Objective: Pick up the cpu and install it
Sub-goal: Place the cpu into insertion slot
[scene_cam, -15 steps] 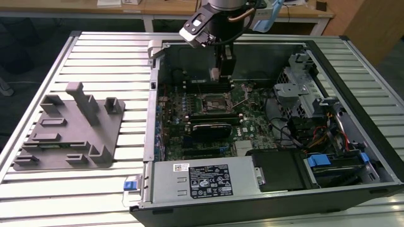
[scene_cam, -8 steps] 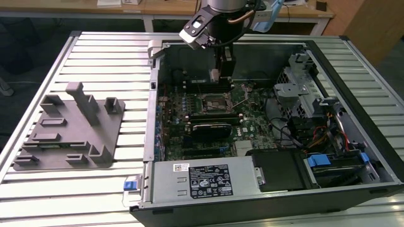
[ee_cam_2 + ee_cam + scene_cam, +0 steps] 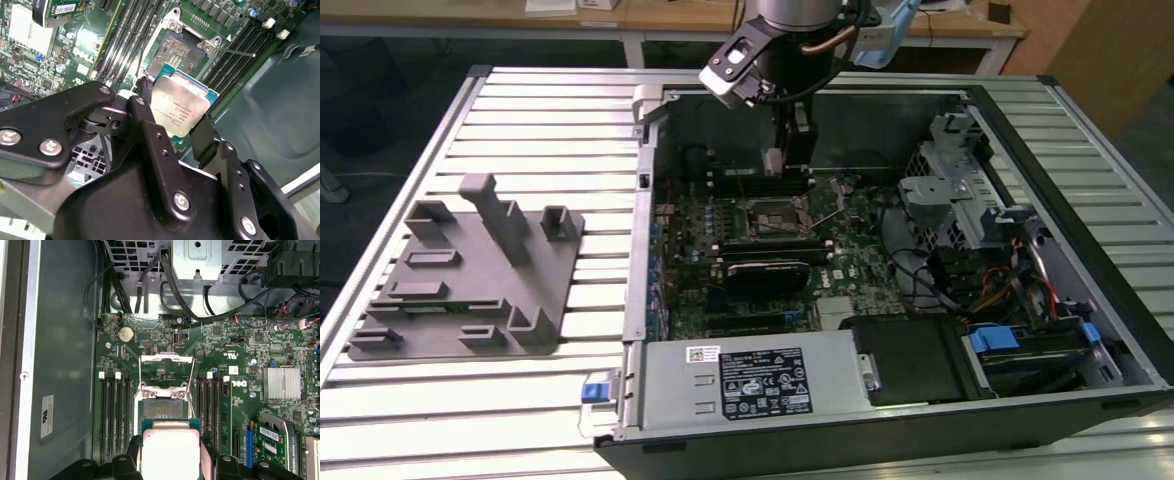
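Exterior view: a slatted silver metal table (image 3: 520, 110) is carrying an open black computer case (image 3: 854, 440). A grey plastic fixture tray (image 3: 467, 280) is lying at the case's nine o'clock, and wooden desks (image 3: 680, 15) are standing beyond at twelve o'clock. The grey robot arm (image 3: 794, 20) is reaching straight down into the case near its twelve o'clock wall.

Second wrist view: the black gripper (image 3: 172, 107) is clamping the small flat square silver-topped cpu (image 3: 180, 110) by two opposite edges. The cpu is hanging tilted, just beside the open silver-framed square socket (image 3: 175, 52); whether they are touching cannot be determined.

First wrist view: the cpu (image 3: 170, 452) is sitting between the fingers (image 3: 134, 452), with the socket (image 3: 162, 407) on the green motherboard (image 3: 225, 340) lying just past it.
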Controlling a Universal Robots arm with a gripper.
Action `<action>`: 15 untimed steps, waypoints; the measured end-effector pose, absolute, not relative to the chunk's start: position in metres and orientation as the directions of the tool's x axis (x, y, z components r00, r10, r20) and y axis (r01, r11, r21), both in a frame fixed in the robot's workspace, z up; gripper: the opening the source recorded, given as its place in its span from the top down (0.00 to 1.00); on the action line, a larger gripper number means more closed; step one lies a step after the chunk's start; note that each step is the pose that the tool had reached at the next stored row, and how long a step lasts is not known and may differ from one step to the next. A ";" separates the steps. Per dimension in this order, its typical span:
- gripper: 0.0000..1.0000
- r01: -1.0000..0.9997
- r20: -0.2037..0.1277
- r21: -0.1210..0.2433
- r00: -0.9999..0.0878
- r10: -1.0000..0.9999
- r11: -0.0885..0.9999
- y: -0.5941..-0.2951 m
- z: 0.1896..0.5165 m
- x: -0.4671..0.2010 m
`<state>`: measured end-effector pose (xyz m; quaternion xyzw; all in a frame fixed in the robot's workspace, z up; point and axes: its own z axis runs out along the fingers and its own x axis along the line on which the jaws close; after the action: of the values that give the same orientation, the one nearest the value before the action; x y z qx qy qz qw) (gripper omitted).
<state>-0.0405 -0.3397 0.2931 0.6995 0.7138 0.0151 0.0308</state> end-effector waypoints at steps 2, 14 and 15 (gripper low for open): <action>0.45 0.998 -0.023 0.065 -0.019 1.000 0.021 -0.340 0.292 -0.040; 0.45 0.997 -0.023 0.065 -0.031 0.999 0.032 -0.340 0.285 -0.040; 0.45 0.997 -0.023 0.065 -0.032 0.999 0.034 -0.340 0.285 -0.040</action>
<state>-0.0405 -0.3397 0.2849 0.6950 0.7182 0.0153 0.0307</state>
